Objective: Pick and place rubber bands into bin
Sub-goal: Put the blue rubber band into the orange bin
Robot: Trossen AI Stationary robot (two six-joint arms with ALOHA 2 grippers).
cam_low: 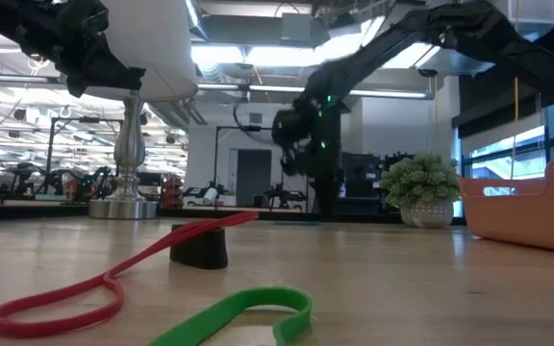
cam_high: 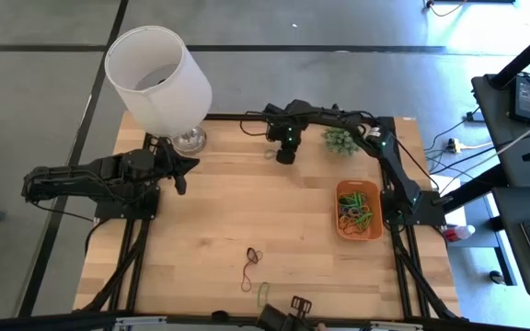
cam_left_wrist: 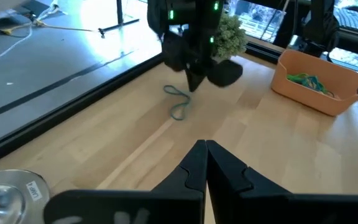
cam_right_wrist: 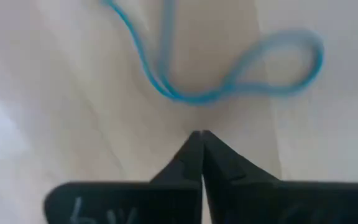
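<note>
A blue rubber band (cam_right_wrist: 185,94) lies flat on the wood near the table's far edge, also seen in the left wrist view (cam_left_wrist: 179,104). My right gripper (cam_right_wrist: 201,133) points down just beside it, shut, with no band showing between its tips; in the high view it is at the far middle (cam_high: 286,154). The orange bin (cam_high: 358,230) at the right holds several coloured bands. More rubber bands lie near the front edge: a dark one (cam_high: 254,256), a red one (cam_low: 113,279), a green one (cam_low: 248,309). My left gripper (cam_left_wrist: 206,147) waits shut at the left (cam_high: 182,173).
A white-shaded lamp (cam_high: 159,78) stands at the far left corner, close behind my left arm. A small potted plant (cam_high: 341,140) sits at the far right, beside my right arm. Open wood lies between the blue band and the bin (cam_left_wrist: 319,84).
</note>
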